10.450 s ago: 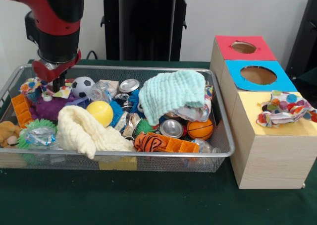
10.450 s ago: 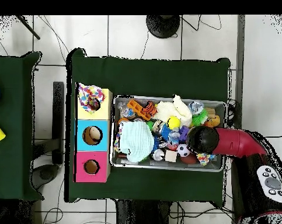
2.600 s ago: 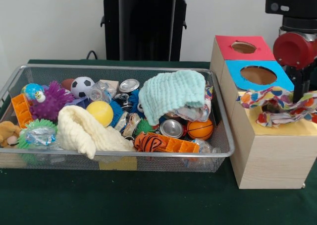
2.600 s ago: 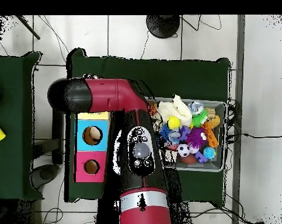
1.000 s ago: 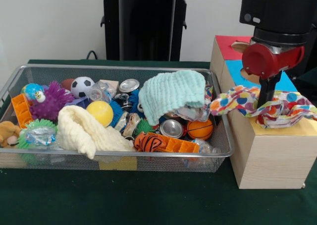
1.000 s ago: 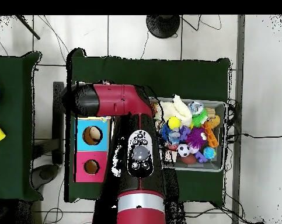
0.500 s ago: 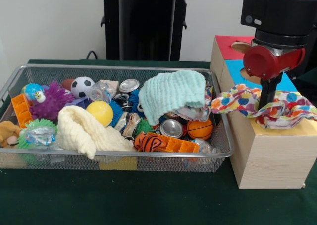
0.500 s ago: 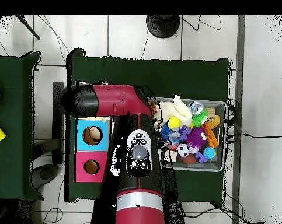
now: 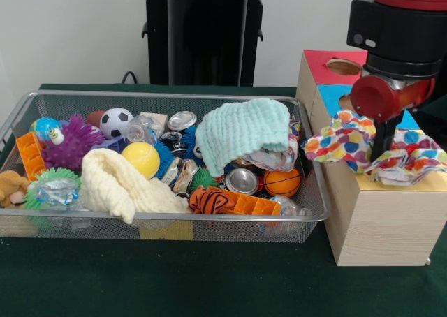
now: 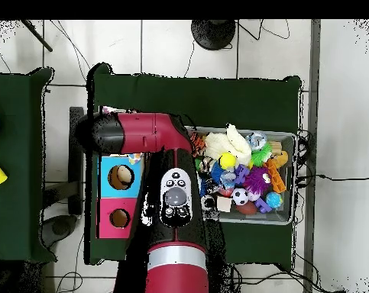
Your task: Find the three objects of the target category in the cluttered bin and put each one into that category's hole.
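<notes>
At right of frame, the tool (image 9: 380, 149) stands over the yellow box (image 9: 377, 212), clamped on the polka-dot cloth (image 9: 342, 144) draped there.

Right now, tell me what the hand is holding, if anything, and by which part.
The hand reaches down into the polka-dot cloth over the yellow box. The cloth bunches around it, so the grip and its exact place cannot be told.

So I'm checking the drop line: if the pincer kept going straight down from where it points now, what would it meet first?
Most likely the polka-dot cloth bunched on the yellow-topped box, directly under the pincer. The cloth hides the box's hole and the pincer's tips, so depth is uncertain.
</notes>
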Controlling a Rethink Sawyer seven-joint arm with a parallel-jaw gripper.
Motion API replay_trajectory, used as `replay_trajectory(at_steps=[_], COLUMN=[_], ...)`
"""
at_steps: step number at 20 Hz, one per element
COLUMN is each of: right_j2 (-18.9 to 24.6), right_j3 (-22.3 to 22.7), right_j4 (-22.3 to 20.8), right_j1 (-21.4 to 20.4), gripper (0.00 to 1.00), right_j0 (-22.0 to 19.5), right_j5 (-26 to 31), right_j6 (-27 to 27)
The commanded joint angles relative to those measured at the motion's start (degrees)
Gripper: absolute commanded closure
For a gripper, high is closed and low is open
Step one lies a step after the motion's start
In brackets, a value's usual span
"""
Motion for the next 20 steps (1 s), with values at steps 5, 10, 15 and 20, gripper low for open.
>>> replay_trajectory(at_steps=[5, 10, 15, 20], right_j2=[3.82, 4.62, 4.63, 4.05], right_j3=[2.69, 0.01, -1.52, -2.31], right_j4=[2.60, 1.62, 1.02, 0.57], right_j1=[5.25, 8.41, 10.79, 14.25], gripper=[1.00, 1.00, 1.00, 1.00], right_j0=[0.43, 0.57, 1.05, 1.76], right_j5=[0.67, -1.11, -3.64, -9.46], right_j6=[13.30, 11.00, 11.13, 13.38])
